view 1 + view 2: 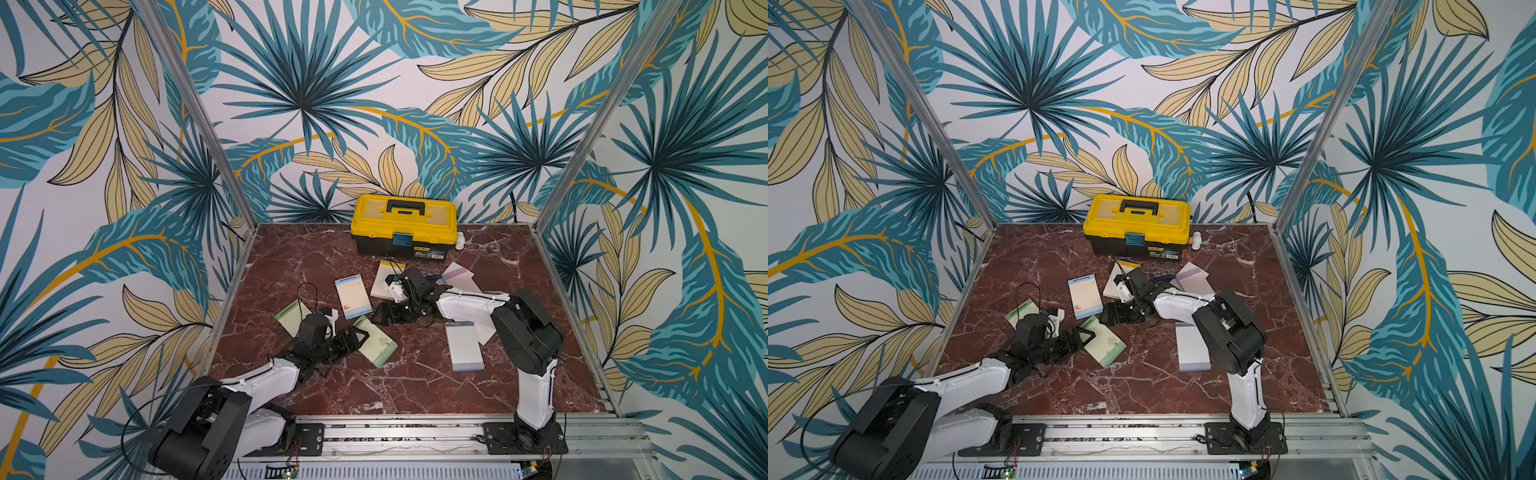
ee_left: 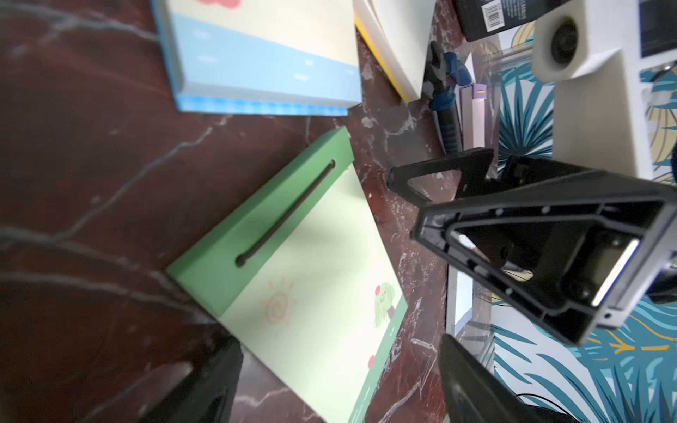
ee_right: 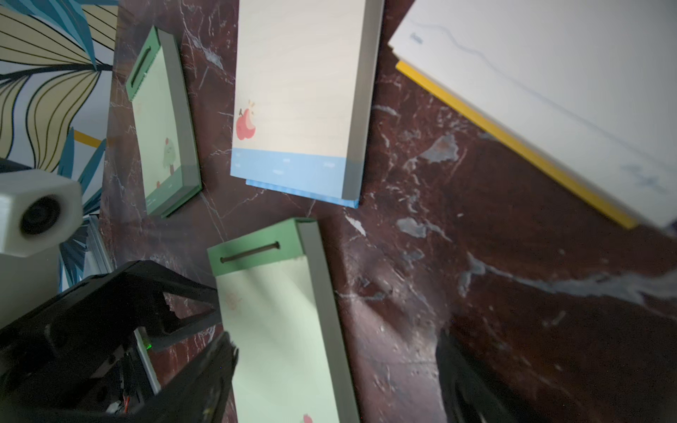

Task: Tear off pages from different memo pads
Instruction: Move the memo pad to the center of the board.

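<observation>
Lying scattered, six memo pads (image 1: 353, 297), two green; one yellow toolbox (image 1: 403, 224)

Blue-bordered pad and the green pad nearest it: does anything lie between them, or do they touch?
Nothing lies between them. A strip of bare marble table separates the blue-bordered pad from the green pad, so they do not touch. Both wrist views show the gap.

Six memo pads were counted: one green pad (image 1: 291, 314), a second green pad (image 1: 380, 345), one blue-bordered pad (image 1: 353, 297), one cream pad (image 1: 381, 272), one pink-lilac pad (image 1: 462, 279) and one grey-lavender pad (image 1: 464, 348). One loose white page (image 1: 483, 332) was made out. One yellow toolbox (image 1: 403, 222), one small white fitting (image 1: 460, 242) and two robot arms (image 1: 266, 374) (image 1: 536, 382) were counted.
</observation>
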Motion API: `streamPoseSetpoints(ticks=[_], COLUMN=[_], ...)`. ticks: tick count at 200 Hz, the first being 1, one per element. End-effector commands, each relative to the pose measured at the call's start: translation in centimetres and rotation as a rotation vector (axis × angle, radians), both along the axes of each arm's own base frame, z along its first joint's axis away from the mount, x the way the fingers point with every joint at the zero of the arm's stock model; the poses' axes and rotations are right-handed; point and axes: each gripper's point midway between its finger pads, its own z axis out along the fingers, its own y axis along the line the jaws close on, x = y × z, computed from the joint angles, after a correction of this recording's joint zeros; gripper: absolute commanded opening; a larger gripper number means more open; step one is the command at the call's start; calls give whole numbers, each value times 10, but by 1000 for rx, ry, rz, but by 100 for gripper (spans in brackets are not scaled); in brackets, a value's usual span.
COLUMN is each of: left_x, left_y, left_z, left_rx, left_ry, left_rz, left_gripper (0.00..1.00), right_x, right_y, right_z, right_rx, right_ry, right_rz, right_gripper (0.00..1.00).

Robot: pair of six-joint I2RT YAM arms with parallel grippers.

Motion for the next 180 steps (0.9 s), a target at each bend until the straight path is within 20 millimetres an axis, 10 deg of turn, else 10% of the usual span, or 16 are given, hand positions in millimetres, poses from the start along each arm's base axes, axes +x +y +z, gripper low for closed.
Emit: streamPoseSetpoints(ticks=[1, 79, 114, 180], left_x=[-9, -4, -13, -35], left_y=[-1, -59, -87, -73], left_z=[-28, -53, -51, -29], left_rx=[11, -44, -78, -115], left_ry=[66, 117, 125, 131], left_rz=[-32, -221, -269, -242], left_gripper=[85, 75, 72, 64], right_x=[-29, -96, -94, -72], right_y=[-15, -44, -79, -114], right_z=[-25, -30, -19, 9], right_rx=[-57, -94, -216, -298], right_ry=[103, 227, 193, 220], right_rz=[-35, -99, -209, -346], right_gripper=[87, 85, 89, 88])
